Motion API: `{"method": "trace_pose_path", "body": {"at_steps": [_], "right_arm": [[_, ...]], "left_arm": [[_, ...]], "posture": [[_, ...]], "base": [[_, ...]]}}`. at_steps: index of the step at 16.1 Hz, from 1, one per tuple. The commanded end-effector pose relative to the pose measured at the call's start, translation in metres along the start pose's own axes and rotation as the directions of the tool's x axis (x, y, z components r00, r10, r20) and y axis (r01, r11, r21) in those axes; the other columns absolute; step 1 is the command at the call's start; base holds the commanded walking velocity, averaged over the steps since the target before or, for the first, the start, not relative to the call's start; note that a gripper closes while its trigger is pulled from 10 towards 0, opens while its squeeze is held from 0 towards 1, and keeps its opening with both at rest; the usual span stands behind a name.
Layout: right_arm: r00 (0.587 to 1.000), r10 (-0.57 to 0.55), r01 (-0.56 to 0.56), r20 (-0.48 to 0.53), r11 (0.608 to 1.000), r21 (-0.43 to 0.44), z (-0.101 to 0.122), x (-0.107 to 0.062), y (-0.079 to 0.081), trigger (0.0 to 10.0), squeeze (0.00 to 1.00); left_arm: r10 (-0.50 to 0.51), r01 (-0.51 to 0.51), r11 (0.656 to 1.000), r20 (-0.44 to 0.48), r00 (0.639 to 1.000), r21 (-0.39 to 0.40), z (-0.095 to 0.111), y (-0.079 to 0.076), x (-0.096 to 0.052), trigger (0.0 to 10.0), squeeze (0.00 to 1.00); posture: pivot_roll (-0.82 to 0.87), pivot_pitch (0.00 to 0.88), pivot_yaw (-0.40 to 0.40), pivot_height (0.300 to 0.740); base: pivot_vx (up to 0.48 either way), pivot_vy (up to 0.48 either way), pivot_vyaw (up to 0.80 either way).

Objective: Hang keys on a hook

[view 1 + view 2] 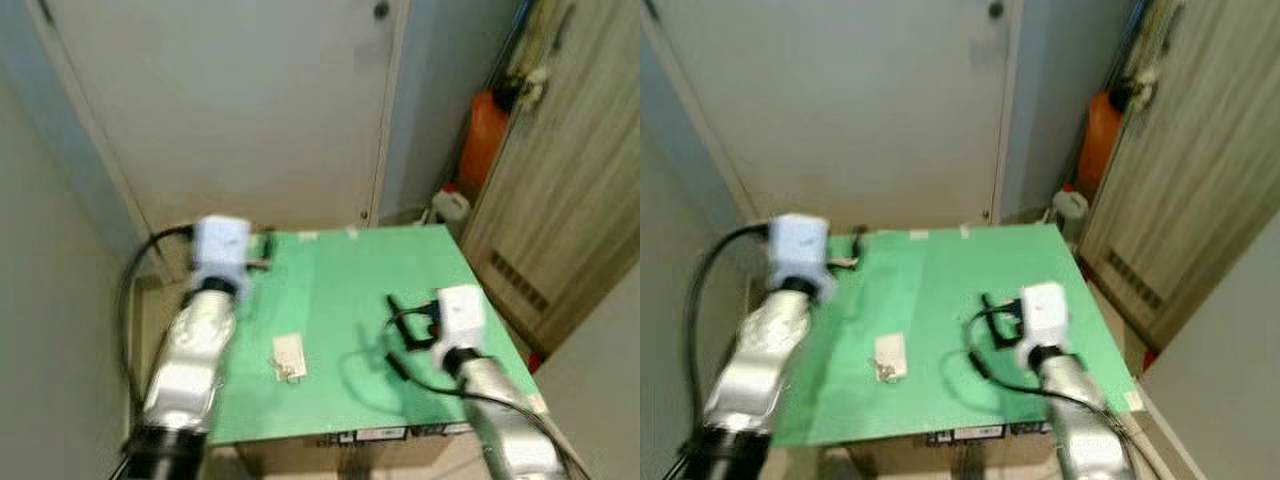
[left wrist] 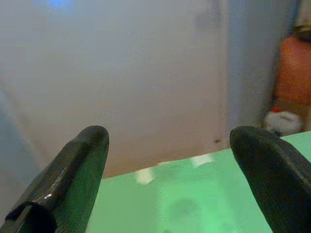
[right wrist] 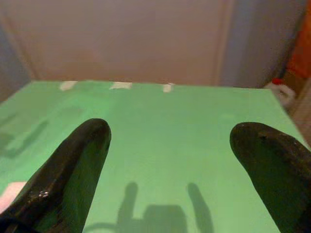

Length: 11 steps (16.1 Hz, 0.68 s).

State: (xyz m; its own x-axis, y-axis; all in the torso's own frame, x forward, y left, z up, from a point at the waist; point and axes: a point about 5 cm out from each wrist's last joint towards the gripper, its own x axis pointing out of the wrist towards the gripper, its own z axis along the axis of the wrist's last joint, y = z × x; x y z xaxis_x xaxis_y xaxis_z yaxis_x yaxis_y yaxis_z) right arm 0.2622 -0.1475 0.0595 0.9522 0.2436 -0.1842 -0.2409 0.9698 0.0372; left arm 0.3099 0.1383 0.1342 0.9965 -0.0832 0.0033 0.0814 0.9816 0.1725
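Note:
A small bunch of keys with a white tag lies on the green table, near its front edge and left of the middle. My left gripper hovers open over the table's far left corner, well beyond the keys. In the left wrist view its fingers stand wide apart with nothing between them. To the right of the keys, my right gripper is held well above the table, also open. Between its fingers there is just bare green surface.
A white door stands close behind the table. An orange canister and a white jug sit on the floor at the back right. A wooden cabinet lines the right side, a grey wall the left.

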Motion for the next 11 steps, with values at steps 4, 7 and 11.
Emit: {"method": "trace_pose_path", "body": {"at_steps": [4, 7, 11], "right_arm": [[1.0, 0.024, -0.024, -0.001, 1.0, -0.003, 0.001, -0.004, 0.005, 10.0, 0.0], [1.0, 0.015, -0.015, -0.024, 1.0, -0.02, -0.003, -0.017, -0.003, 10.0, 0.0], [0.999, 0.0, -0.002, -0.048, 0.999, -0.047, -0.004, -0.033, -0.012, 10.0, 0.0]], "left_arm": [[-0.036, 0.037, 0.999, -0.126, 0.991, 0.005, -0.019, 0.007, 0.023, 10.0, 0.0], [-0.055, 0.048, 0.998, -0.178, 0.982, -0.044, -0.03, 0.01, 0.034, 10.0, 0.0], [-0.173, 0.145, 0.98, -0.223, 0.959, -0.134, -0.046, -0.01, 0.038, 10.0, 0.0]], "posture": [[-0.06, 0.0, 0.005, 0.74], [-0.08, 0.016, -0.011, 0.74], [-0.13, 0.039, -0.028, 0.74]], "base": [[0.0, 0.0, 0.0], [0.0, 0.0, 0.0], [0.0, 0.0, 0.0]]}}
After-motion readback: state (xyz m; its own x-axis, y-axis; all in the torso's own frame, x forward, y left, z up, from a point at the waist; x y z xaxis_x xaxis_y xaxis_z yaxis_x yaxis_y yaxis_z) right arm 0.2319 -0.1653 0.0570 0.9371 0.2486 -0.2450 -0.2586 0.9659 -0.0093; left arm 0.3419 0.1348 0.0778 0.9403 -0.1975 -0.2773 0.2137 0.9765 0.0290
